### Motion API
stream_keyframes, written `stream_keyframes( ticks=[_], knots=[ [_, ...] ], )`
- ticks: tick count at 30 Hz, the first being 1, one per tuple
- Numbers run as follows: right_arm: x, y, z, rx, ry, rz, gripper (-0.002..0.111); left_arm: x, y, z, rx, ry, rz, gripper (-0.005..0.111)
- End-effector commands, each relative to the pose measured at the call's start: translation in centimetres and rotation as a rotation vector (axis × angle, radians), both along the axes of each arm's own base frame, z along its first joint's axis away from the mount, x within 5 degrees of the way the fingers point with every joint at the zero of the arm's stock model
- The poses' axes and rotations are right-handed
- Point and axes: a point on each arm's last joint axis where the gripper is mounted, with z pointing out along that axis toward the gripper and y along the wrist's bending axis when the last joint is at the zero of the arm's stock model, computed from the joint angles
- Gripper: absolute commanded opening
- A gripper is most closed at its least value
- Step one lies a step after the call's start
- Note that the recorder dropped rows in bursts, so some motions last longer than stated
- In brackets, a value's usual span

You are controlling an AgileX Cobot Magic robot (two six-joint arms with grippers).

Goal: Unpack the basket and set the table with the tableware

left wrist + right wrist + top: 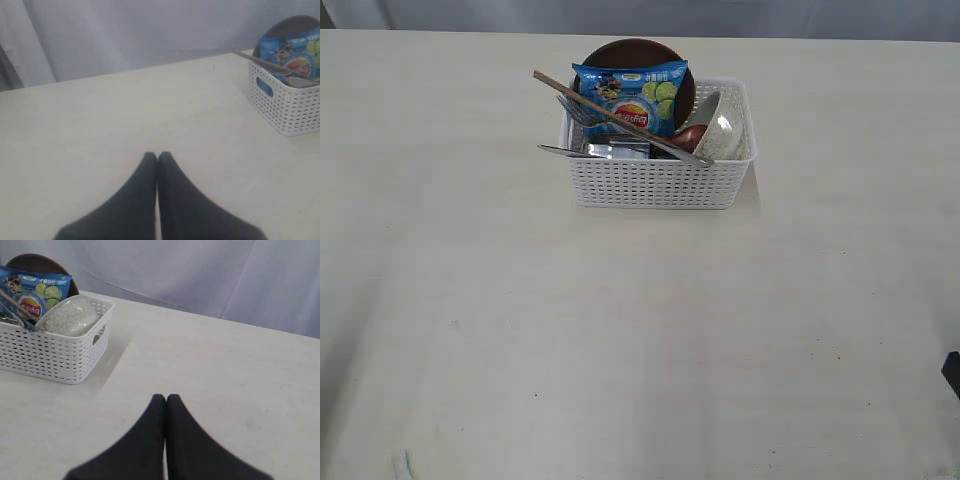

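White latticed plastic is holding everything for now: the basket (660, 185) is sitting toward the far middle of the table (620, 350), packed tight. A blue crisp bag (632, 97) is leaning against the dark brown plate (620, 50), which is standing on edge at the back. The chopsticks (570, 92) are lying slantwise across the bag, and the fork (575, 108) and knife (560, 151) are poking out over the left rim. At the right end the off-white bowl (725, 135) is tipping on its side with the reddish wooden spoon (688, 137) tucked against it.

I'm thinking the tangle is the hazard. Pulling one piece is likely to be dragging the chopsticks or the bag along, and the light basket may be sliding or tipping if something is snagging. The tilted bowl could be rolling once its neighbours go.

Both claws are hovering well apart from it, the left gripper (158, 156) and right gripper (166, 397) each pinched fully together and gripping nothing.

Pale cream, faintly grained tabletop is stretching wide on every side, giving plenty of room for laying places. A pale grey curtain (125, 35) is hanging behind the far edge.
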Motion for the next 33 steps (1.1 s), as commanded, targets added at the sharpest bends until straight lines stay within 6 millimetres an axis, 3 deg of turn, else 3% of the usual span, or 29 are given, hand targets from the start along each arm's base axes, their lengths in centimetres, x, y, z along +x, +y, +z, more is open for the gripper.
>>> stream_keyframes(
  ticks=[1, 10, 21, 25, 28, 31, 33],
  knots=[
    [0.0, 0.0, 0.0, 0.0, -0.006, -0.007, -0.001, 0.0, 0.0, -0.1, -0.009, 0.0, 0.002, 0.0],
    [0.1, 0.0, 0.4, 0.008, -0.059, -0.002, -0.001, 0.0, 0.0, -0.1, -0.009, 0.0, 0.002, 0.0],
    [-0.1, 0.4, 4.0, 0.055, -0.445, 0.039, -0.001, 0.0, 0.0, -0.1, -0.009, 0.0, 0.002, 0.0],
    [-0.8, 0.5, 6.1, 0.084, -0.69, 0.063, -0.001, 0.0, 0.0, -0.1, -0.009, 0.0, 0.002, 0.0],
    [-2.9, 0.2, 8.8, 0.21, -1.048, 0.095, -0.001, 0.0, 0.0, -0.1, -0.009, 0.0, 0.002, 0.0],
    [-3.1, -0.2, 10.0, 0.399, -1.036, 0.103, -0.001, 0.0, 0.0, -0.1, -0.009, 0.0, 0.002, 0.0],
    [-2.8, -0.4, 11.5, 0.433, -0.88, 0.076, -0.001, 0.0, 0.0, -0.1, -0.009, 0.0, 0.002, 0.0]
  ],
)
